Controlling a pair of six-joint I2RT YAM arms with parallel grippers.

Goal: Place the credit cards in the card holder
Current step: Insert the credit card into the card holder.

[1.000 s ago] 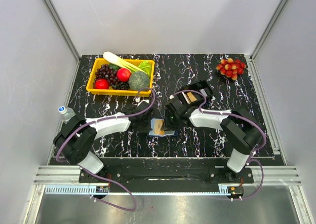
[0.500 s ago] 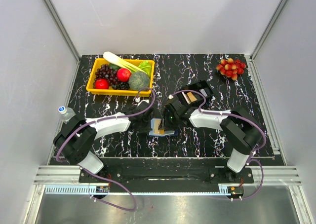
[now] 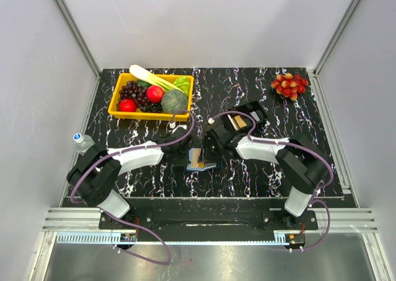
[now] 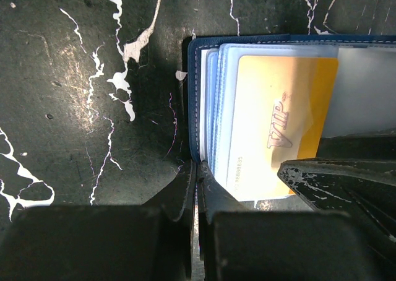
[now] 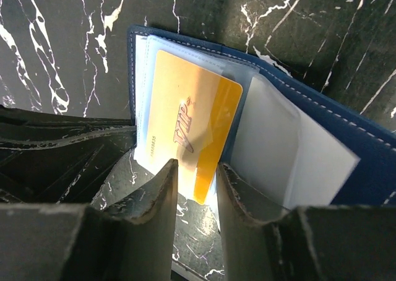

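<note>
The dark-blue card holder point(image 3: 202, 164) lies open mid-table between the two arms. Its cover edge point(image 4: 193, 95) and light-blue slots show in the left wrist view, and its far flap point(image 5: 365, 151) in the right wrist view. An orange-and-white card point(image 4: 278, 120) marked VIP sits partly under a clear sleeve, its near end sticking out point(image 5: 185, 126). My left gripper point(image 4: 198, 172) is shut on the holder's left cover edge point(image 3: 187, 152). My right gripper point(image 5: 195, 179) is narrowly open, its fingers either side of the card's protruding end point(image 3: 209, 150).
A black open tray point(image 3: 252, 112) behind the right gripper holds a tan card point(image 3: 238, 121). A yellow bin of fruit and vegetables point(image 3: 124, 112) stands back left, a red grape cluster point(image 3: 289, 84) back right, and a small bottle point(image 3: 80, 142) at the left edge.
My right gripper has moved left toward the holder, and the card has slid further into the sleeve. The left gripper has stayed clamped on the holder.
</note>
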